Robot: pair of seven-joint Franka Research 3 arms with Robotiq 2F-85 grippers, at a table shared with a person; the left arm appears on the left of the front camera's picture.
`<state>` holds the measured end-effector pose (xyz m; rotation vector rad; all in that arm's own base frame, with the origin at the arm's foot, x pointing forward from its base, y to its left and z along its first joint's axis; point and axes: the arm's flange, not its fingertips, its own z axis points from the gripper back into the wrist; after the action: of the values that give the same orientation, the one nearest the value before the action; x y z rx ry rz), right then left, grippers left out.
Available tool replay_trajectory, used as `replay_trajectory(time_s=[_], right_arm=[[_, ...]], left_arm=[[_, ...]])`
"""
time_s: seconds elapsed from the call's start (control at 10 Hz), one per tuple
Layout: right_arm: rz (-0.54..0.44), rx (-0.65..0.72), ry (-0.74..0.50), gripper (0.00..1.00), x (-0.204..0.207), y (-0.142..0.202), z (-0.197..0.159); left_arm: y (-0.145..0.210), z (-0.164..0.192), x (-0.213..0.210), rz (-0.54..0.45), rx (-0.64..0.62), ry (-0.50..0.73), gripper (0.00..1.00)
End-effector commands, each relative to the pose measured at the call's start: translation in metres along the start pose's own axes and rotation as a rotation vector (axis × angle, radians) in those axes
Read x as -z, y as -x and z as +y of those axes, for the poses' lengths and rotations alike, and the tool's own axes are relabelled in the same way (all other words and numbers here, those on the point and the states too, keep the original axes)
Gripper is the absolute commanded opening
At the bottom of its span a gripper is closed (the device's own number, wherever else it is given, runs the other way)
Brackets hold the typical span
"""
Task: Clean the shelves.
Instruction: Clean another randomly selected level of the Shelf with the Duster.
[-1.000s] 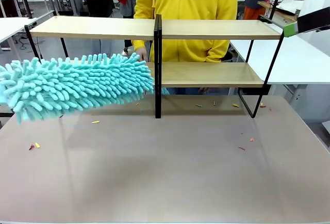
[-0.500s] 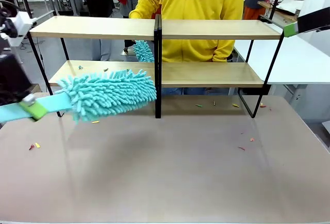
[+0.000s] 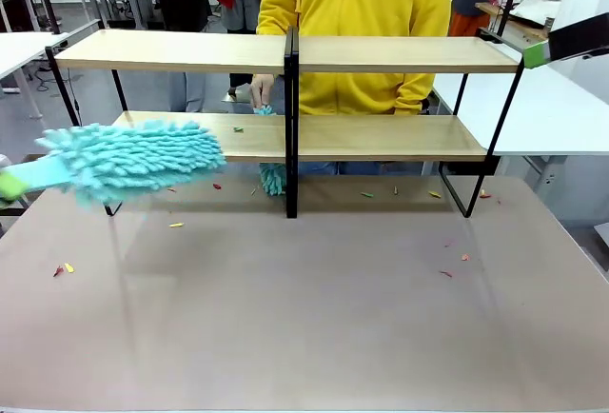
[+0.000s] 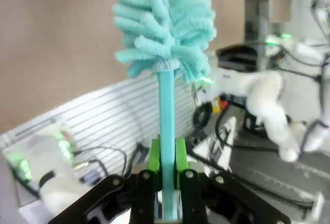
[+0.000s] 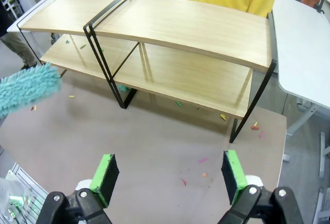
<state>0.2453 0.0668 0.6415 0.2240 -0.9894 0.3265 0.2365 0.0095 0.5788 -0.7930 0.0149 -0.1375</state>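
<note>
Spanning nearly the whole far side of the table, the shelves [image 3: 390, 54] are seen at twelve o'clock in the front view: two light-wood boards carried in a thin black frame, with a black post at the middle. A few small coloured scraps [image 3: 238, 129] are scattered on the lower board at nine o'clock of the post. More are strewn over the brown table [image 3: 314, 318] under and in front of the frame, out to eight o'clock and four o'clock.

A fluffy teal duster [image 3: 133, 158] is held level at nine o'clock, its head in front of the left end of the lower board; whether board and duster touch cannot be told. Its flat handle [image 4: 166, 105] is clamped between the green pads [image 4: 154, 154] of the left gripper [image 4: 167, 154], whose jaws are closed tight on it. The right gripper [image 5: 170, 175] is held high at two o'clock of the front view, its jaws spread wide with nothing between them, and the shelves are looked down on from its wrist camera.

Behind the shelves a person [image 3: 362, 13] in a yellow hooded top is seen at twelve o'clock. The person's hand [image 3: 260, 89] is placed between the two boards, just at nine o'clock of the post. It is closed on what seems to be a smaller teal duster [image 3: 273, 178] — a tuft is seen hanging below the lower board, though the view there is poor.
</note>
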Motion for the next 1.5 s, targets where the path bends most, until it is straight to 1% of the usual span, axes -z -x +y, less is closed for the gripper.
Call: replay_trajectory(time_s=[0.0, 0.1, 0.2, 0.3, 0.4, 0.6, 0.8, 0.9, 1.0, 1.1, 1.2, 1.3, 1.4], right_arm=[[0.001, -0.001, -0.002, 1.0, 0.0, 0.0, 0.0], [0.001, -0.001, -0.002, 1.0, 0.0, 0.0, 0.0], [0.001, -0.001, -0.002, 1.0, 0.0, 0.0, 0.0], [0.001, -0.001, -0.002, 1.0, 0.0, 0.0, 0.0], [0.001, -0.001, -0.002, 1.0, 0.0, 0.0, 0.0], [0.001, -0.001, -0.002, 1.0, 0.0, 0.0, 0.0], [0.001, -0.001, -0.002, 1.0, 0.0, 0.0, 0.0], [0.001, -0.001, -0.002, 1.0, 0.0, 0.0, 0.0], [0.001, -0.001, -0.002, 1.0, 0.0, 0.0, 0.0], [0.001, -0.001, -0.002, 1.0, 0.0, 0.0, 0.0], [0.001, -0.001, -0.002, 1.0, 0.0, 0.0, 0.0], [0.001, -0.001, -0.002, 1.0, 0.0, 0.0, 0.0], [0.001, -0.001, -0.002, 1.0, 0.0, 0.0, 0.0]], left_arm=[[0.034, 0.023, -0.03, 0.099, 0.135, 0.106, 0.13], [0.05, 0.039, -0.043, 0.103, 0.199, 0.169, 0.13], [0.061, 0.052, -0.058, 0.075, 0.243, 0.261, 0.13], [0.065, 0.06, -0.066, 0.022, 0.238, 0.339, 0.13], [0.059, 0.054, -0.06, -0.006, 0.174, 0.315, 0.13], [0.038, 0.032, -0.044, 0.063, 0.162, 0.257, 0.13], [0.009, 0.002, -0.013, 0.072, 0.072, 0.143, 0.13], [-0.007, -0.013, 0.004, 0.119, 0.076, 0.125, 0.13], [-0.027, -0.022, 0.02, 0.074, 0.021, 0.086, 0.13], [-0.04, -0.029, 0.033, 0.043, 0.003, 0.081, 0.13], [-0.052, -0.037, 0.048, -0.021, 0.004, 0.073, 0.13], [-0.066, -0.047, 0.068, -0.092, 0.005, 0.036, 0.13], [-0.082, -0.054, 0.086, -0.131, 0.013, -0.019, 0.13]])
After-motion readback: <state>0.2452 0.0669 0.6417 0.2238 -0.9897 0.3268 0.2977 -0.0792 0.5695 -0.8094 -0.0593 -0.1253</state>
